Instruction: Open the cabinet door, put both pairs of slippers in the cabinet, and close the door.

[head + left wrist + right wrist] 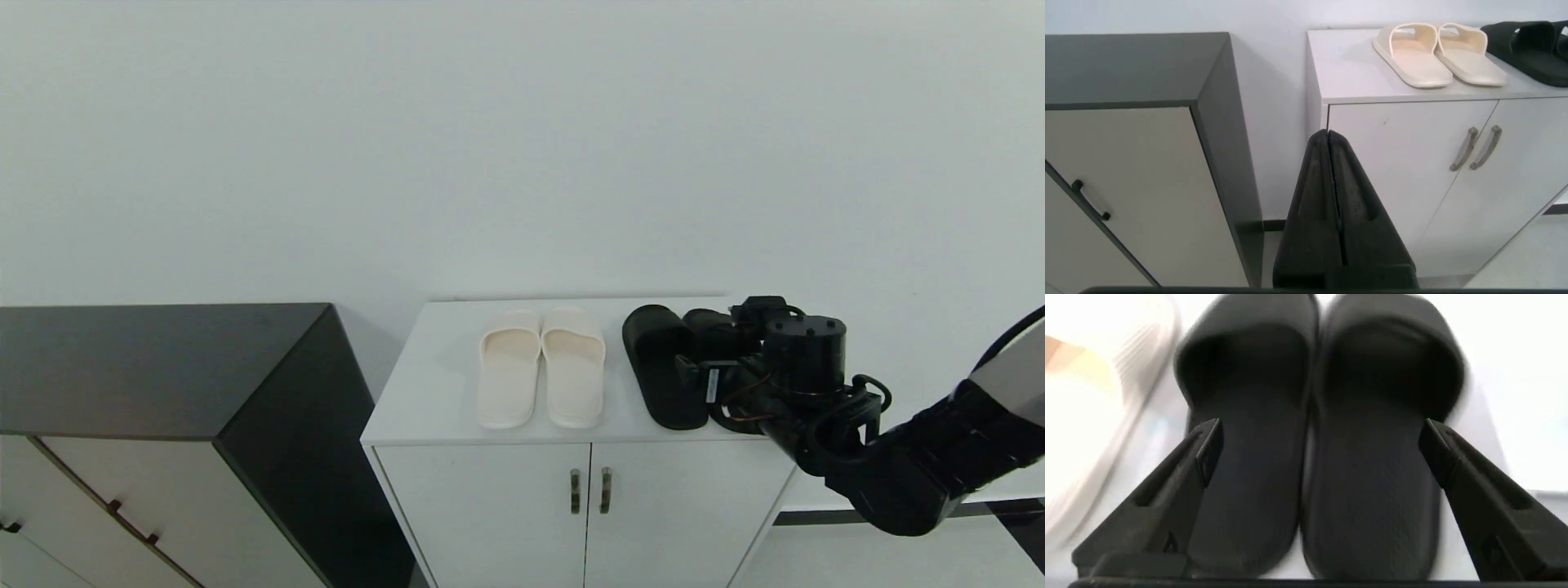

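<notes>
The white cabinet stands with both doors shut. On its top sit the cream slippers, with the black slippers just beside them. The right pincer is spread wide over the black pair, gripping nothing. The left pincer is pressed closed and empty, facing the cabinet front.

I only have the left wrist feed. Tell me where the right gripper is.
Observer: The right gripper is at the black slippers, on the right end of the white cabinet top.
Operator: Report its fingers.
Observer: Open, with one finger outside each side of the pair.
Operator: Say whether the pair is off the top.
Observer: No. Both slippers lie on the cabinet top, side by side and touching.
</notes>
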### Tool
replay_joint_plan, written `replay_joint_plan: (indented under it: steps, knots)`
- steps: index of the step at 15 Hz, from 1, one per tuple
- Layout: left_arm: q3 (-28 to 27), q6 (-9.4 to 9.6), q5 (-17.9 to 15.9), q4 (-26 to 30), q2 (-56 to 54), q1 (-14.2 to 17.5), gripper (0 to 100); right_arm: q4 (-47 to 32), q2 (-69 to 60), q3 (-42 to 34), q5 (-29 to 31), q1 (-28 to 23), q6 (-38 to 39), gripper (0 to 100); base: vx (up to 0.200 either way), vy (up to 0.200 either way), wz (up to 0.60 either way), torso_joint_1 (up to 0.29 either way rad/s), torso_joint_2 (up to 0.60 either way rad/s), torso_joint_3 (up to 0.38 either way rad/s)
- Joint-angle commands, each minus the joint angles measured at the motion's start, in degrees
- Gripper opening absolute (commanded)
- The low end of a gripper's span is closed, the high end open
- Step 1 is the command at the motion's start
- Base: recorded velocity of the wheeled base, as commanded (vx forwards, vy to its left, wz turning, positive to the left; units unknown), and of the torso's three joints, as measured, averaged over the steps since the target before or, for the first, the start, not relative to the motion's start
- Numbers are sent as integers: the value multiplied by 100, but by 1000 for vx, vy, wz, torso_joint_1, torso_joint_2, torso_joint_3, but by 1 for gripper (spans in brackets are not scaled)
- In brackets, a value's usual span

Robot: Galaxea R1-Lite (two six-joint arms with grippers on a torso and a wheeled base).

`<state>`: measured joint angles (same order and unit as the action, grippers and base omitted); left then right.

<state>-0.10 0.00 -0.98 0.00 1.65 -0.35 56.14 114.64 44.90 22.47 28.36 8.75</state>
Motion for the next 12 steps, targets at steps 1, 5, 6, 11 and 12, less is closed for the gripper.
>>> replay_joint_plan:
  steps: [1, 5, 6, 11, 12]
  knots:
    - [1, 0, 1, 0, 11, 0, 0, 55, 322, 230, -129, -49, -93, 100, 0, 0, 0, 0, 0, 0]
    - [1, 0, 1, 0, -33, 0, 0, -42, 753, 889, -252, -260, -172, 100, 0, 0, 0, 0, 0, 0]
    - [1, 0, 1, 0, -33, 0, 0, -68, 858, 1003, -252, -313, -163, 100, 0, 0, 0, 0, 0, 0]
    - [1, -9, 1, 0, -42, 0, 0, -244, 1201, 1531, -252, -383, -146, 100, 0, 0, 0, 0, 0, 0]
    - [1, -9, 1, 0, -42, 0, 0, -244, 1263, 1645, -252, -383, -146, 100, 0, 0, 0, 0, 0, 0]
